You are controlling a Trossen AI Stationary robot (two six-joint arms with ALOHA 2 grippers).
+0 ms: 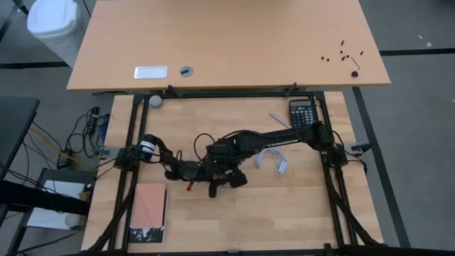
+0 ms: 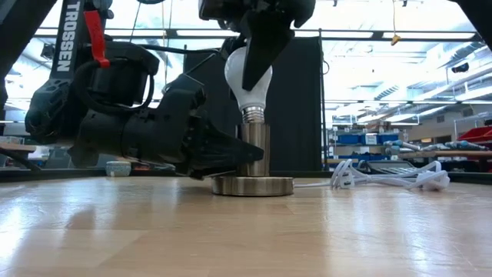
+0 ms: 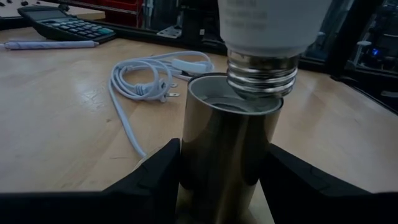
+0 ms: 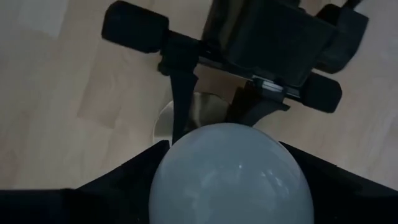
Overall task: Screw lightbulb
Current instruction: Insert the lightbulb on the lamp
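Note:
The white lightbulb (image 2: pixel 244 77) stands with its grey screw base (image 3: pixel 261 74) in the open mouth of a brass socket tube (image 2: pixel 255 150), a little off centre in the left wrist view. The tube rises from a round metal base disc (image 2: pixel 252 185) that lies on the wooden table. My right gripper (image 2: pixel 250 61) is shut on the bulb from above. My left gripper (image 2: pixel 244 159) is shut on the tube from the table's left. In the high view both grippers (image 1: pixel 217 173) meet at the table's middle and hide the bulb. My left gripper pinches the upright brass tube (image 3: pixel 224 162) between its two fingers (image 3: pixel 155 174), about halfway up. The fingers lie level and come from the table's left side. The socket stands upright with its disc flat on the table. My right gripper pinches the bulb's white globe (image 4: pixel 230 174) between its two fingers (image 4: pixel 130 180), one on each side. The fingers point down from above. The bulb is nearly upright, globe up, with its screw base at the tube's mouth.
The socket's white cord (image 1: pixel 274 160) lies coiled to the right of the grippers. A calculator (image 1: pixel 302 112) and a pen (image 1: pixel 279 119) lie at the far right. A pink notebook (image 1: pixel 149 212) lies near left. A small grey tub (image 1: pixel 155 101) sits far left.

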